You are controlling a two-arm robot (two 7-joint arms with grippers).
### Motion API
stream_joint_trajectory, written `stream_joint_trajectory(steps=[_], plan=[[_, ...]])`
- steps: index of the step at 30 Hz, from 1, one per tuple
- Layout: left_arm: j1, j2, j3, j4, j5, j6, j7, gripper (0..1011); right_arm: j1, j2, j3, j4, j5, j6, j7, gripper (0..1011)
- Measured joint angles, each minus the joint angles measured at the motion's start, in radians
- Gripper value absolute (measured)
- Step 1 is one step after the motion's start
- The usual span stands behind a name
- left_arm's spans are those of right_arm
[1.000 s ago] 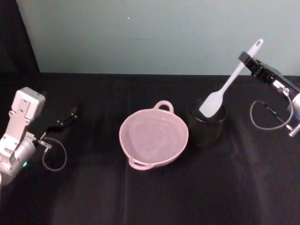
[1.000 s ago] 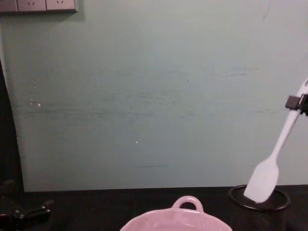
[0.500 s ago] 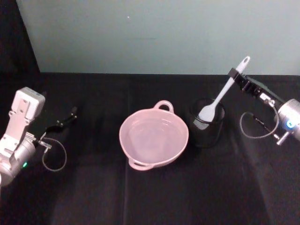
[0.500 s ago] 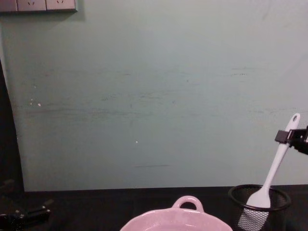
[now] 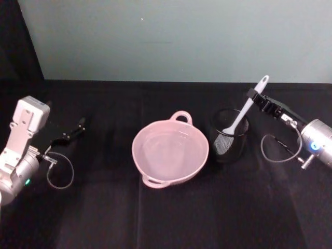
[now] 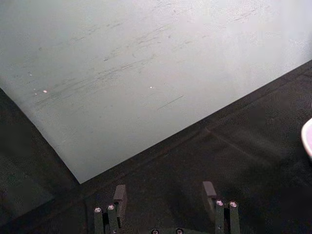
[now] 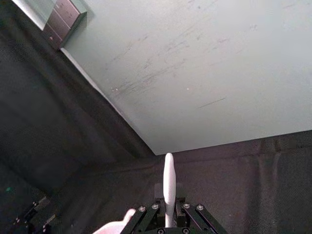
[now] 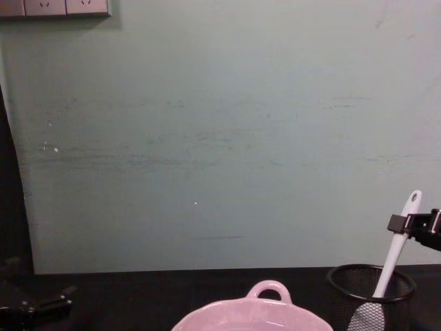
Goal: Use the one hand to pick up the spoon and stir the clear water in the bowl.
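Note:
The white spoon (image 5: 248, 105) stands tilted in the black wire-mesh cup (image 5: 231, 149), blade down inside it and handle end up. My right gripper (image 5: 254, 97) is shut on the upper handle, to the right of the cup. From the chest, the spoon (image 8: 395, 252) leans out of the cup (image 8: 372, 284) with the gripper (image 8: 400, 223) holding it near the top. In the right wrist view the handle (image 7: 168, 181) rises between the fingers. The pale pink bowl (image 5: 137, 155) sits mid-table, left of the cup, holding clear water (image 5: 168, 153). My left gripper (image 5: 78, 128) is parked far left, open.
A black cloth covers the table, and a pale green wall stands close behind it. The cup nearly touches the bowl's right side. The left wrist view has the left gripper (image 6: 165, 192) open over bare cloth, with the bowl's rim (image 6: 308, 141) at one edge.
My right gripper has come down and toward the cup, lowering the spoon until its blade sank inside the mesh cup. The left arm and the bowl have not moved.

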Motion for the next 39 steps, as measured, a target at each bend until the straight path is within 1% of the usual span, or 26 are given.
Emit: stream_joint_trajectory(steps=[4, 11, 14, 16, 17, 19, 20, 21, 23, 25, 27, 29, 31, 33, 34, 35, 36, 37, 38, 39], plan=[[0.0, 0.0, 0.0, 0.0, 0.0, 0.0, 0.0, 1011, 0.003, 0.006, -0.015, 0.01, 0.001, -0.013, 0.007, 112], [0.0, 0.0, 0.0, 0.0, 0.0, 0.0, 0.0, 1011, 0.003, 0.005, -0.013, 0.01, 0.001, -0.013, 0.008, 111], [0.0, 0.0, 0.0, 0.0, 0.0, 0.0, 0.0, 1011, 0.003, 0.005, -0.012, 0.01, 0.001, -0.012, 0.007, 145], [0.0, 0.0, 0.0, 0.0, 0.0, 0.0, 0.0, 1011, 0.003, 0.005, -0.011, 0.009, 0.001, -0.012, 0.007, 224], [0.0, 0.0, 0.0, 0.0, 0.0, 0.0, 0.0, 1011, 0.003, 0.005, -0.011, 0.009, 0.001, -0.011, 0.007, 224], [0.0, 0.0, 0.0, 0.0, 0.0, 0.0, 0.0, 1011, 0.003, 0.004, -0.011, 0.008, 0.0, -0.011, 0.007, 302], [0.0, 0.0, 0.0, 0.0, 0.0, 0.0, 0.0, 1011, 0.003, 0.004, -0.01, 0.008, 0.0, -0.011, 0.007, 324], [0.0, 0.0, 0.0, 0.0, 0.0, 0.0, 0.0, 1011, 0.003, 0.004, -0.01, 0.008, 0.0, -0.01, 0.007, 383], [0.0, 0.0, 0.0, 0.0, 0.0, 0.0, 0.0, 1011, 0.003, 0.004, -0.01, 0.008, 0.0, -0.01, 0.007, 421], [0.0, 0.0, 0.0, 0.0, 0.0, 0.0, 0.0, 1011, 0.003, 0.004, -0.01, 0.008, 0.0, -0.01, 0.007, 507], [0.0, 0.0, 0.0, 0.0, 0.0, 0.0, 0.0, 1011, 0.003, 0.004, -0.009, 0.008, 0.0, -0.01, 0.006, 549], [0.0, 0.0, 0.0, 0.0, 0.0, 0.0, 0.0, 1011, 0.002, 0.003, -0.009, 0.008, 0.0, -0.009, 0.006, 624], [0.0, 0.0, 0.0, 0.0, 0.0, 0.0, 0.0, 1011, 0.002, 0.003, -0.009, 0.007, 0.0, -0.009, 0.006, 669], [0.0, 0.0, 0.0, 0.0, 0.0, 0.0, 0.0, 1011, 0.002, 0.003, -0.009, 0.007, 0.0, -0.009, 0.006, 748], [0.0, 0.0, 0.0, 0.0, 0.0, 0.0, 0.0, 1011, 0.002, 0.003, -0.009, 0.007, -0.001, -0.01, 0.006, 763], [0.0, 0.0, 0.0, 0.0, 0.0, 0.0, 0.0, 1011, 0.001, 0.01, -0.018, 0.002, -0.015, -0.029, 0.004, 817], [0.0, 0.0, 0.0, 0.0, 0.0, 0.0, 0.0, 1011, 0.001, 0.014, -0.023, -0.001, -0.024, -0.04, 0.002, 840], [0.0, 0.0, 0.0, 0.0, 0.0, 0.0, 0.0, 1011, -0.001, 0.024, -0.034, -0.007, -0.041, -0.062, 0.001, 859], [0.0, 0.0, 0.0, 0.0, 0.0, 0.0, 0.0, 1011, -0.001, 0.024, -0.034, -0.007, -0.041, -0.062, 0.001, 893], [0.0, 0.0, 0.0, 0.0, 0.0, 0.0, 0.0, 1011, -0.003, 0.035, -0.045, -0.016, -0.061, -0.083, -0.003, 926]])
